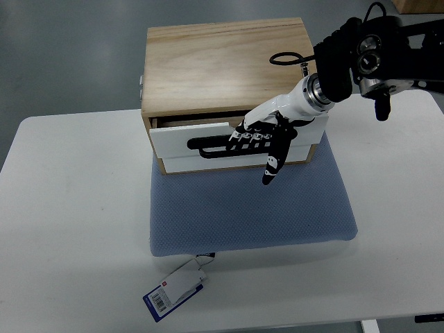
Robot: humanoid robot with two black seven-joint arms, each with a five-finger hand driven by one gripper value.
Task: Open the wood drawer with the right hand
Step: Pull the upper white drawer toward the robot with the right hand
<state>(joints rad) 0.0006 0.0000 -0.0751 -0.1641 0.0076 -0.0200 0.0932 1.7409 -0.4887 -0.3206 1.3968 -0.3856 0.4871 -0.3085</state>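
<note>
A light wood box [222, 66] with a white drawer front [177, 142] stands on a blue mat [250, 208]. The drawer is pulled out a little; a dark gap shows along its top edge. A black slot handle [208, 146] runs across the drawer front. My right hand [267, 139] comes in from the upper right and its fingers are curled into the handle slot, with the thumb pointing down over the drawer's lower edge. The left arm does not show.
The white table [69, 208] carries the mat and box. A white and blue tag [173, 290] lies at the mat's front edge. A black cable loop [288, 58] lies on the box top near my right forearm.
</note>
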